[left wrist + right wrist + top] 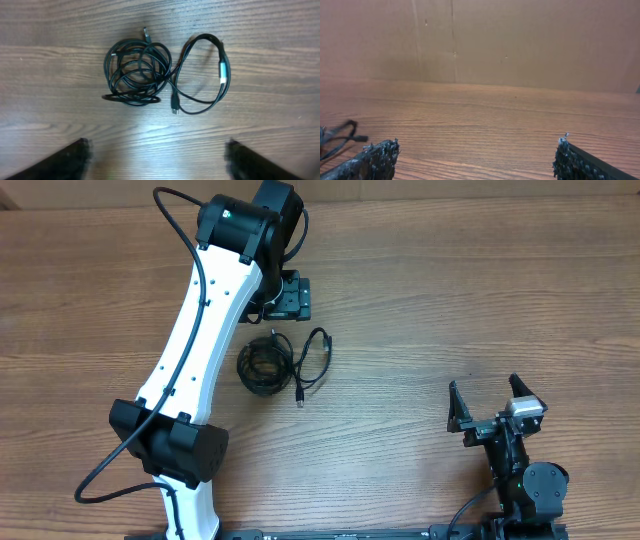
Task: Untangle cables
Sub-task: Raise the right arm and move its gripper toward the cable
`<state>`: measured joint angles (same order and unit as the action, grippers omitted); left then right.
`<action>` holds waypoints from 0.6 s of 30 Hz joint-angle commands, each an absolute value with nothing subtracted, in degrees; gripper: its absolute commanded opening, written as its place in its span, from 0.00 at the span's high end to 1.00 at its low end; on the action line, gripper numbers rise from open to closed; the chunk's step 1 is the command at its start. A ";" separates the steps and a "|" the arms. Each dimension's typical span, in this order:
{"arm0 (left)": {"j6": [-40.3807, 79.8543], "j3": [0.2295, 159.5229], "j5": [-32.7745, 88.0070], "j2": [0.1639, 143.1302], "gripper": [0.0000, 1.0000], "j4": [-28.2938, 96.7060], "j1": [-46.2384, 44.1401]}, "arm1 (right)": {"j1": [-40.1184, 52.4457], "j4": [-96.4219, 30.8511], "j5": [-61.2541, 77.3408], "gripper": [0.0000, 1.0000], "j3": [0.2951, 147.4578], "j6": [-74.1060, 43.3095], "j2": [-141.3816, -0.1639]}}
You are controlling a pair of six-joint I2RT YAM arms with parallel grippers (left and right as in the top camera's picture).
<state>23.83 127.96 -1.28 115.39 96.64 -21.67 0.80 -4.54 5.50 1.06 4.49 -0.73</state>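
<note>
Left gripper: jaws wide apart, holding nothing, over the surface. The tips are blurred in its wrist view.
Coiled cable: one round bundle lying flat, left of centre. One plug pokes out at its far rim. The number of cords inside cannot be told.
Looped cable: one long loop touching the coil's right side. Its long axis runs far-to-near, and the plug end points to the near edge.
Right gripper: jaws wide apart, empty, well apart from both.
</note>
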 commanded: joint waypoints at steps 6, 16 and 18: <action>23.81 127.96 -5.37 114.10 0.00 95.09 -21.34 | 0.69 0.58 15.11 0.00 0.49 -0.99 -0.16; 24.49 127.96 -1.45 114.10 0.00 91.24 -19.75 | 0.67 10.85 33.52 0.00 0.49 -16.27 -0.16; 24.49 127.96 -1.45 114.10 0.00 91.24 -19.75 | 0.56 16.47 32.88 0.00 0.64 -14.98 -0.16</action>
<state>23.88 127.94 -2.79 115.42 91.26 -20.08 0.78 12.32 30.13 1.06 -12.10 -0.73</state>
